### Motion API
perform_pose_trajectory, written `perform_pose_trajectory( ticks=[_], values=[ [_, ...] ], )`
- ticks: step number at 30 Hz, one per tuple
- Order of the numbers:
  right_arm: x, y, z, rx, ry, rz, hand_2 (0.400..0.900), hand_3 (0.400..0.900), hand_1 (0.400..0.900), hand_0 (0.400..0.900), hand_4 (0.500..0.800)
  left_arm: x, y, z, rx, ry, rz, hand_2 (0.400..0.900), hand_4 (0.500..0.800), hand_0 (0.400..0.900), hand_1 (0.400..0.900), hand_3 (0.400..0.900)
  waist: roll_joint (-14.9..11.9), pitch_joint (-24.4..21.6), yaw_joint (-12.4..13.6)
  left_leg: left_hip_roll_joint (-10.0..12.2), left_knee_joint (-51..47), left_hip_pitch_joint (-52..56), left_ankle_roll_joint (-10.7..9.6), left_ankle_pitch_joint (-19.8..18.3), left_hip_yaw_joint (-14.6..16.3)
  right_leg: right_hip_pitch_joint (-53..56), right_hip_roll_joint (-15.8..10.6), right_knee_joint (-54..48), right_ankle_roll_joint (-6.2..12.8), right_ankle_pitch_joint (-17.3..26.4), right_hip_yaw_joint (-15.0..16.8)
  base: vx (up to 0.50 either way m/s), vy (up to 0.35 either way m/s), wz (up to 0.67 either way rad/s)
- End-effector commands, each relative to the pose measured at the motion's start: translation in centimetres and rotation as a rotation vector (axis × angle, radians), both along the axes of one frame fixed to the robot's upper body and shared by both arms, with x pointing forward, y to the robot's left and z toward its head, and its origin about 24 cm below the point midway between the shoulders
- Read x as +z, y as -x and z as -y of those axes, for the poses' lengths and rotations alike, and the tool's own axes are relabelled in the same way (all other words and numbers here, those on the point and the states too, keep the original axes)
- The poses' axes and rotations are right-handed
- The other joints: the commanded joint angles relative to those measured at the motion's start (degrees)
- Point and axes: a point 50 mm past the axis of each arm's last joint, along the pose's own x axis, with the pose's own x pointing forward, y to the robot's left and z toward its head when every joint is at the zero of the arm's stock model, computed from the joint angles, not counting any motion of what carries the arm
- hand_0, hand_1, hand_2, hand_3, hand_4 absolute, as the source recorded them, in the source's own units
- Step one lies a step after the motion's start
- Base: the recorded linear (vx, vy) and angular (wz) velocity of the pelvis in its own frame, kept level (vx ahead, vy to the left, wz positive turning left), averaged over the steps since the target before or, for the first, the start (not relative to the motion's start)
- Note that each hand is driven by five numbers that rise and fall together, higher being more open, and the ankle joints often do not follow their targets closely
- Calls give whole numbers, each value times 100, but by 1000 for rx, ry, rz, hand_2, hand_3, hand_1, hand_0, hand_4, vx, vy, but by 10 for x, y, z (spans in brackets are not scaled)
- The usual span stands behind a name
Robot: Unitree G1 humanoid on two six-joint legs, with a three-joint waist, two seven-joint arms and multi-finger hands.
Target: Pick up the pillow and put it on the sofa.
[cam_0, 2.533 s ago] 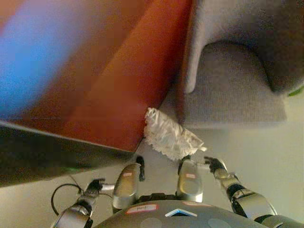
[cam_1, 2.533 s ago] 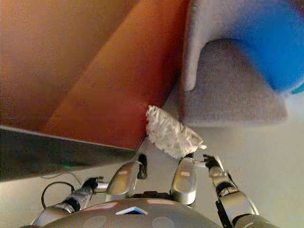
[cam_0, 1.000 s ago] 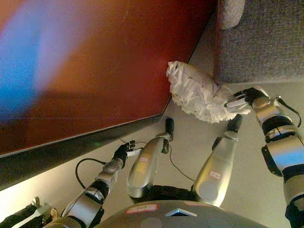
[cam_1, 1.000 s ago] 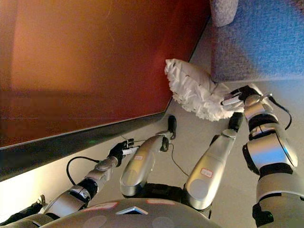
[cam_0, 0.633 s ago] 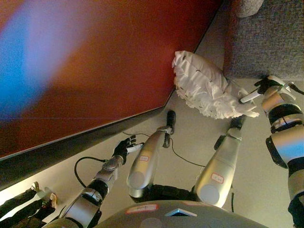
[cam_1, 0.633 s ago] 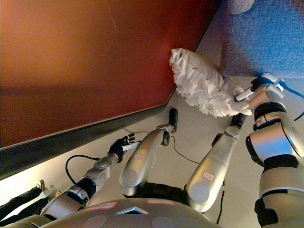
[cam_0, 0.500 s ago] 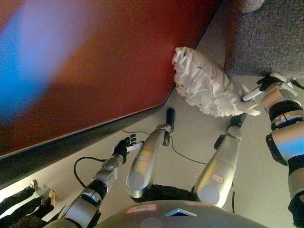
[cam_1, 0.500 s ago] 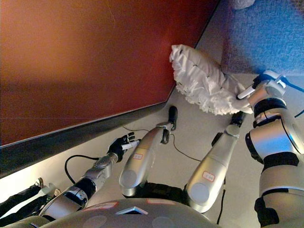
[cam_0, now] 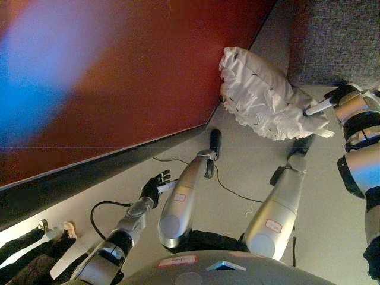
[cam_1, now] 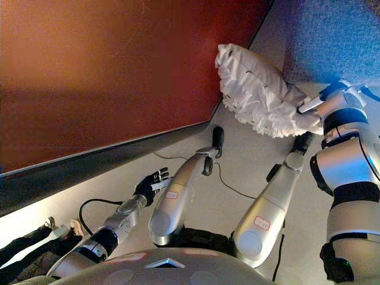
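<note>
The white ruffled pillow (cam_0: 259,94) is low by the floor, in the gap between a red-brown panel and the grey sofa (cam_0: 338,35). My right hand (cam_0: 333,101) is at the pillow's right corner, with a white fingertip lying across the frill. That corner looks raised off the floor. My left hand (cam_0: 156,184) hangs over the pale floor at the lower left, fingers spread and holding nothing.
A large red-brown panel (cam_0: 136,71) with a dark base strip fills the left and top. The sofa's front face stands at the upper right. A person's shoes (cam_0: 53,228) show at the lower left edge.
The camera has dipped and shifted. My right hand reached the pillow's right corner; the pillow now sits higher and closer to the sofa. The left hand stays open.
</note>
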Motion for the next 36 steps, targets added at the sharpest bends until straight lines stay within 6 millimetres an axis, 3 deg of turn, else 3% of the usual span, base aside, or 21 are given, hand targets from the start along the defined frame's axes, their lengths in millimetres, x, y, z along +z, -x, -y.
perform_pose_trajectory(
  ticks=[1, 6, 17, 24, 28, 36],
  values=[
    [78, -43, -59, 293, -195, 313, 400, 400, 400, 400, 500, -2, 21, -23, 3, -57, -29, 900, 800, 900, 900, 900, 1018, 305, 372, 218, -245, -60, -302, 259, -272, -158, -134, 395, -203, 1, 263, 30, 36, -4],
    [79, -45, -63, 317, -291, 385, 400, 400, 400, 400, 500, -4, 25, -24, 11, -51, -38, 900, 800, 900, 900, 900, 991, 305, 353, 230, -272, -46, -318, 275, -238, -158, -95, 384, -204, 2, 248, 30, 26, -5],
    [93, -44, -57, 305, -242, 479, 400, 400, 400, 400, 500, -4, 27, -20, 44, -30, -35, 900, 800, 900, 900, 900, 970, 305, 292, 305, -363, -59, -321, 317, -164, -232, -14, 373, -194, -18, 237, 13, 13, -5],
    [86, -44, -61, 334, -259, 458, 400, 400, 400, 400, 500, -4, 27, -23, 46, -37, -42, 900, 800, 900, 900, 900, 840, 305, 267, 358, -399, 128, -326, 292, -120, 13, -14, 258, -179, 2, 111, 2, -26, -4],
    [74, -44, -67, 423, -248, 399, 400, 400, 400, 400, 500, -5, 26, -27, 43, -51, -57, 900, 800, 900, 900, 900, 669, 305, 192, 434, -448, 410, -341, 273, -92, 360, -14, 128, -154, 23, 9, 20, -70, -9],
    [53, -39, -84, 576, -324, 370, 400, 400, 400, 400, 500, -7, 25, -51, 57, -126, -115, 900, 800, 900, 900, 900, 60, 304, -6, 735, -700, 1271, -394, 254, 6, 1429, 124, -326, -47, 54, -308, 21, -157, -11]
  ],
)
